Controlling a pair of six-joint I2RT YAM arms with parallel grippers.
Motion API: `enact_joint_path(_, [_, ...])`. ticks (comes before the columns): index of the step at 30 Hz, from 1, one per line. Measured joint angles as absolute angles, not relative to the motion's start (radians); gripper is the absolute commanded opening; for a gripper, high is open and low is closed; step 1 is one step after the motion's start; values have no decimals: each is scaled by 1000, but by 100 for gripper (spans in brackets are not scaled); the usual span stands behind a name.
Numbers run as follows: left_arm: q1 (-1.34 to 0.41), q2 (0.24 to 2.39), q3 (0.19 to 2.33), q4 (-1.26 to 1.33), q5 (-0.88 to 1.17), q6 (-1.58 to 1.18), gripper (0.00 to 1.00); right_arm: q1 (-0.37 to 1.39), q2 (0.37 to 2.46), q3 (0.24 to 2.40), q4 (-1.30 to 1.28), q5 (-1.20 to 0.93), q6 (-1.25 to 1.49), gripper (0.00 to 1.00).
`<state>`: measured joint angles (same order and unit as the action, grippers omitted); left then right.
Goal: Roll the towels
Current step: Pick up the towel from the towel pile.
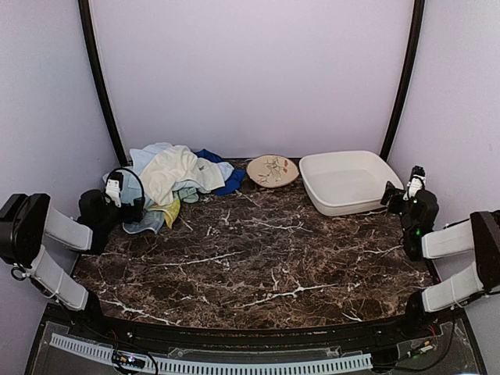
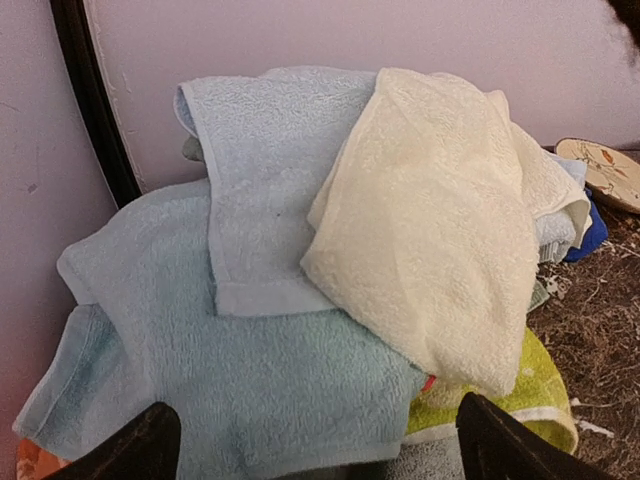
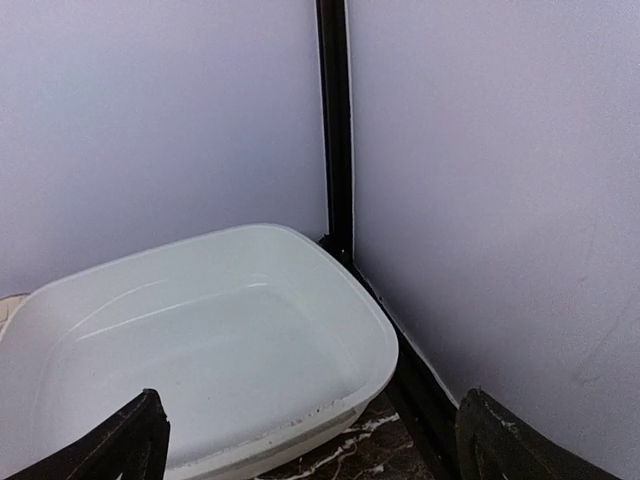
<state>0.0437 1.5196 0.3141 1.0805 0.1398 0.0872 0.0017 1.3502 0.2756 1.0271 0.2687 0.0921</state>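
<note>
Black fingertips (image 2: 140, 450) frame the bottom of the left wrist view, set far apart: the left jaws stand wide and hold nothing, just in front of the heap of towels (image 2: 330, 300). A cream towel (image 2: 440, 240) lies on top, draped over a light blue towel (image 2: 270, 180). Both rest on another light blue towel (image 2: 230, 370) that spreads toward the camera. A yellow towel (image 2: 535, 385) pokes out beneath the cream one on the right, and a corner of a royal blue towel (image 2: 590, 235) shows behind. All lie loose and crumpled.

From above, the heap sits in the back left corner of the dark marbled table (image 1: 258, 258), and the left arm (image 1: 66, 230) reaches to its near left edge. A round patterned plate (image 1: 273, 170) lies just right of the heap, beside a white tub (image 1: 348, 181). The right arm (image 1: 449, 238) points at the tub's right end. In its wrist view the fingertips (image 3: 130, 440) are likewise far apart, so the right jaws are wide and hold nothing, near the tub's rim.
</note>
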Motion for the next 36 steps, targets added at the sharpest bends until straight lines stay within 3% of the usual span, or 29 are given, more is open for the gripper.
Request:
enact_joint_path(5, [44, 1514, 775, 505, 216, 132, 99, 0, 1202, 380, 786, 315, 196, 100])
enact_joint_path(8, [46, 1540, 1042, 191, 331, 175, 99, -11, 1221, 526, 579, 334, 246, 100])
enact_joint_path(12, [46, 1541, 1156, -63, 476, 207, 99, -18, 1282, 690, 356, 271, 284, 100])
enact_joint_path(19, [45, 1646, 1242, -279, 573, 222, 75, 18, 1214, 673, 253, -1, 279, 87])
enact_joint_path(30, [45, 1802, 1350, -356, 577, 193, 48, 353, 1210, 784, 144, -52, 228, 76])
enact_joint_path(32, [45, 1801, 1368, -372, 576, 197, 54, 397, 1217, 797, 130, -52, 226, 78])
enact_joint_path(34, [45, 1798, 1385, -395, 577, 203, 71, 431, 1231, 808, 118, -50, 226, 79])
enact_joint_path(36, [45, 1785, 1400, -422, 573, 218, 80, 456, 1250, 819, 106, -47, 228, 80])
